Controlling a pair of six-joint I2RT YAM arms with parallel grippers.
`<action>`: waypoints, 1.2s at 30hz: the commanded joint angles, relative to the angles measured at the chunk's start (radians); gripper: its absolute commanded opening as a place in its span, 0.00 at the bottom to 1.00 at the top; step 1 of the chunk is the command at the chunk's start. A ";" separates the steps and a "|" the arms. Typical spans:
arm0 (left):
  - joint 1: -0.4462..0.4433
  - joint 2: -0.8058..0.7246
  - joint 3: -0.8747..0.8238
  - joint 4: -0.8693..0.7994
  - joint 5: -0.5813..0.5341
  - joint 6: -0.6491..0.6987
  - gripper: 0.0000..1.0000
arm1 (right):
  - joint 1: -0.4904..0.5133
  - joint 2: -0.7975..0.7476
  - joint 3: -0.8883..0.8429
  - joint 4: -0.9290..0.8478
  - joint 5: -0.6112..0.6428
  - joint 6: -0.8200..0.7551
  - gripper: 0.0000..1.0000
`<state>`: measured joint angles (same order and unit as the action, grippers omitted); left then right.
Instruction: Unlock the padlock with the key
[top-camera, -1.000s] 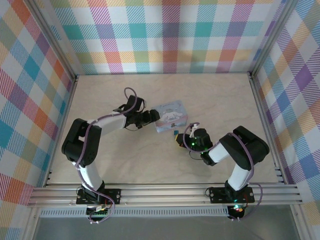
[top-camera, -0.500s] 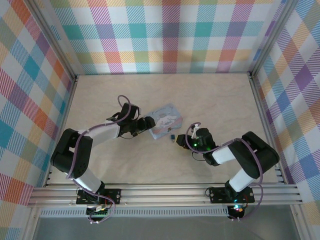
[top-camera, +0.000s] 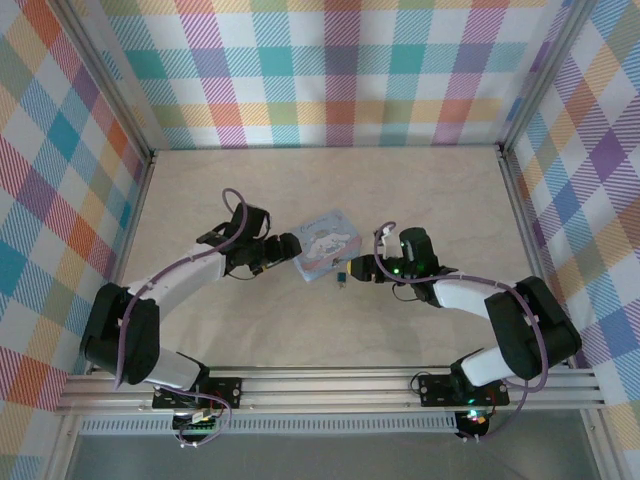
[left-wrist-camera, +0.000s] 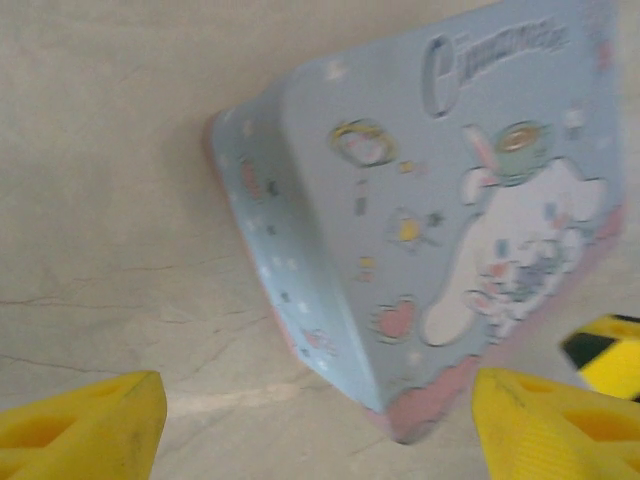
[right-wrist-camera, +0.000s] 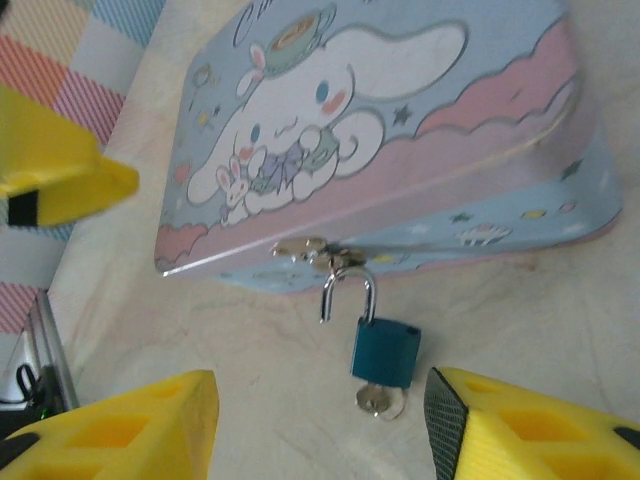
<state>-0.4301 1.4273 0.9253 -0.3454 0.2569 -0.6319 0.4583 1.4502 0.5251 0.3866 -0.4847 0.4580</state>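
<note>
Two robot arms flank a cartoon-printed tin (top-camera: 328, 240) at the middle of the bench (top-camera: 440, 190). The small blue padlock (right-wrist-camera: 386, 350) hangs by its shackle (right-wrist-camera: 348, 290) from the tin's hasp (right-wrist-camera: 318, 250), with the key (right-wrist-camera: 381, 401) seated in its underside. The padlock lies on the bench just beside the tin's front wall, squarely ahead of the right gripper (right-wrist-camera: 320, 388), whose jaws are released and wide apart. One leg of the shackle looks to stand free of the body, but the detail is too small to say whether the lock has sprung. The left gripper (left-wrist-camera: 315, 385), jaws likewise spread and holding nothing, faces the tin's opposite corner, near it but apparently not touching.

The likeliest trouble lies with the key. It is tiny and low against the bench, so jaws closing slightly off line could pinch the lock body instead. They could also flick the key out of its slot. The padlock swings freely on the hasp and may turn away from any nudge. With nothing gripping the tin, a push from the right would probably slide or twist it toward the left arm.

Open bench spreads behind the tin and to both sides, with the checked walls (top-camera: 340, 70) and the near rail (top-camera: 330, 385) well apart from the work. The tight spot is between the arms themselves. One of the left arm's yellow fingers (right-wrist-camera: 60, 175) sits just beside the tin's far corner, leaving little room for a sweeping approach.
</note>
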 joint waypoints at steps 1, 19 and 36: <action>0.000 -0.032 0.047 -0.011 0.069 -0.011 0.79 | -0.004 0.039 0.032 -0.022 -0.078 -0.019 0.57; -0.086 0.261 0.300 0.025 0.191 -0.049 0.77 | -0.004 0.230 0.073 0.145 -0.095 0.045 0.38; -0.110 0.305 0.284 -0.017 0.135 -0.061 0.77 | -0.003 0.341 0.098 0.280 -0.158 0.107 0.32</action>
<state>-0.5301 1.7176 1.2030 -0.3389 0.4023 -0.6861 0.4583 1.7657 0.6044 0.6014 -0.5995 0.5449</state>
